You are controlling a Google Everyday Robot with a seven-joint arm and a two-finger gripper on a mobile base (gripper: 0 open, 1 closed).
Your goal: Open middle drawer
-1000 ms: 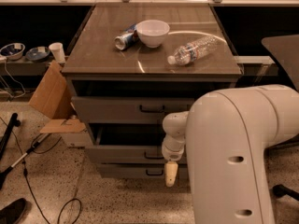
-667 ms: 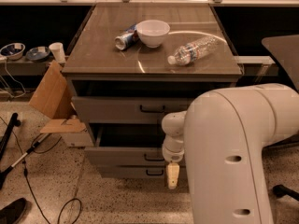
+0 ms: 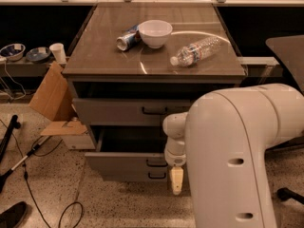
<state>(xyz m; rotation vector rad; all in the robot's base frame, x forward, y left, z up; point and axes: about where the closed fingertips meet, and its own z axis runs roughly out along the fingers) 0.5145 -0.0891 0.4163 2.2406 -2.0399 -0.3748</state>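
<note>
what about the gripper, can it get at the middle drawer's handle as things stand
Probably yes. The gripper hangs just beside the handle on the middle drawer, in front of the cabinet, with nothing visible between them. The arm hides the drawer's right end, though.

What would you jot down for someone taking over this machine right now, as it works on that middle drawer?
Tool: hangs low in front of the cabinet, pointing down, just right of the middle drawer's handle. Whether it holds the handle cannot be told.
Middle drawer: pulled out part-way, its front ahead of the top drawer, with a dark opening showing above it.
Done: the drawer is at least partly open.
Left: probably check whether it is out far enough, pull more if not, then move the arm away.
</note>
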